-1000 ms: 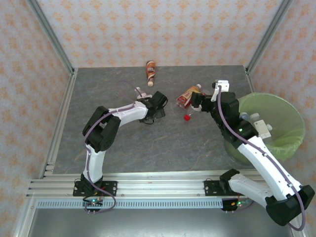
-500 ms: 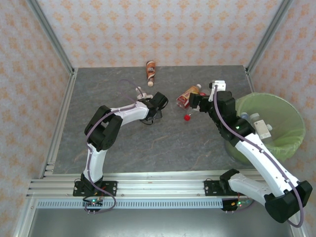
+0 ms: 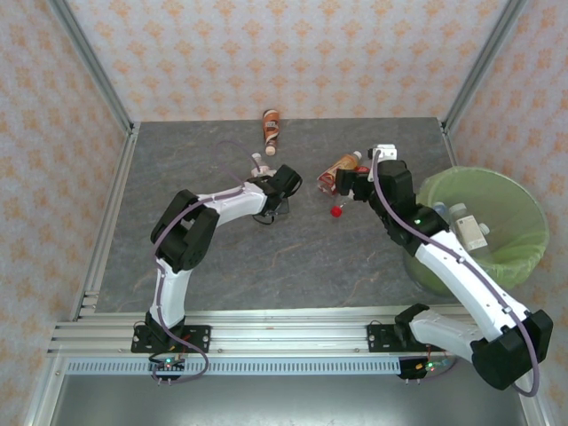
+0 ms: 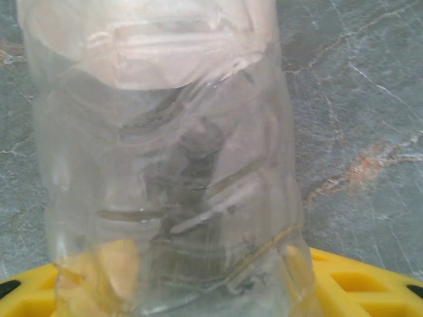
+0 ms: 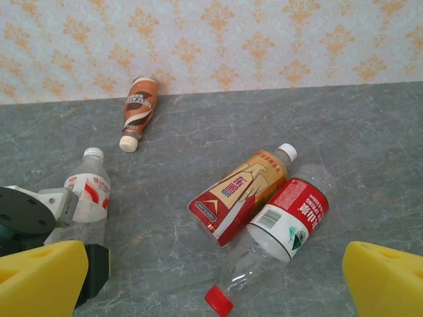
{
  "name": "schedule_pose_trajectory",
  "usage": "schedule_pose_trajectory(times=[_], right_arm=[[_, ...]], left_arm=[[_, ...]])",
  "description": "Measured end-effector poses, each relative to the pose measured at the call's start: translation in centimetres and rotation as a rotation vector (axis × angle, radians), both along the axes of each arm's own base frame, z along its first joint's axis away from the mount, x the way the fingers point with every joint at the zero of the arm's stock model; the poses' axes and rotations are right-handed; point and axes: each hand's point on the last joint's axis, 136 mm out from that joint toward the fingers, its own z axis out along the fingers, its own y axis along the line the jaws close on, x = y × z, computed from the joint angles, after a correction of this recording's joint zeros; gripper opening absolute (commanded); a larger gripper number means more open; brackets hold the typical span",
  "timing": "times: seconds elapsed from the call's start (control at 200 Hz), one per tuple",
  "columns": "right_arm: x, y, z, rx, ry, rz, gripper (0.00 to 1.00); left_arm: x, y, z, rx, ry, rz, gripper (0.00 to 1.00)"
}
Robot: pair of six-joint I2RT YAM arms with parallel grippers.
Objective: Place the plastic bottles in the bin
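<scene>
Left gripper (image 4: 188,290): jaws seemingly pinched on crumpled clear bottle (image 4: 165,165) filling their gap. Right gripper (image 5: 215,264): jaws wide; red-labelled bottle (image 5: 289,214) lies just ahead between them, touching orange bottle (image 5: 241,195). Bin (image 3: 524,257) sits to the right of these jaws.

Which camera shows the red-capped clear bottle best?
The right wrist view: the red-capped bottle lies whole and unobstructed, label up, beside the orange-labelled bottle. In the top external view the right gripper hides most of it, leaving its red cap. The left wrist view is close on a different clear bottle.
</scene>
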Motion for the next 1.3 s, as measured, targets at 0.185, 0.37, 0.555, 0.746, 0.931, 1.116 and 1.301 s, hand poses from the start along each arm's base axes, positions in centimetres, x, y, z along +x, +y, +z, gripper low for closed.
schedule_pose_trajectory(times=[0.185, 0.37, 0.555, 0.746, 0.931, 1.116, 1.301], right_arm=[[0.9, 0.6, -0.7, 0.034, 0.016, -0.008, 0.99], [2.1, 0.9, -2.5, 0.077, 0.061, -0.061, 0.99], [3.0, 1.4, -3.0, 0.167, 0.075, -0.102, 0.99], [3.5, 2.6, -2.7, 0.332, 0.106, -0.070, 0.99], [4.7, 1.5, -1.5, 0.503, 0.111, -0.072, 0.99], [4.6, 2.6, -0.7, 0.582, 0.137, 0.005, 0.99], [5.7, 4.5, 0.4, 0.635, 0.152, 0.083, 0.99]], left_arm=[[-1.3, -0.9, 1.7, -0.039, -0.025, -0.087, 0.49], [-3.4, -3.1, 5.0, -0.087, -0.104, -0.216, 0.47], [-5.4, -4.5, 8.1, -0.159, -0.194, -0.308, 0.47], [-6.7, -4.7, 9.8, -0.180, -0.250, -0.371, 0.45], [-8.0, -5.4, 12.2, -0.218, -0.293, -0.474, 0.44], [-9.4, -7.0, 15.0, -0.303, -0.331, -0.604, 0.45], [-11.0, -8.9, 15.3, -0.364, -0.315, -0.716, 0.45]])
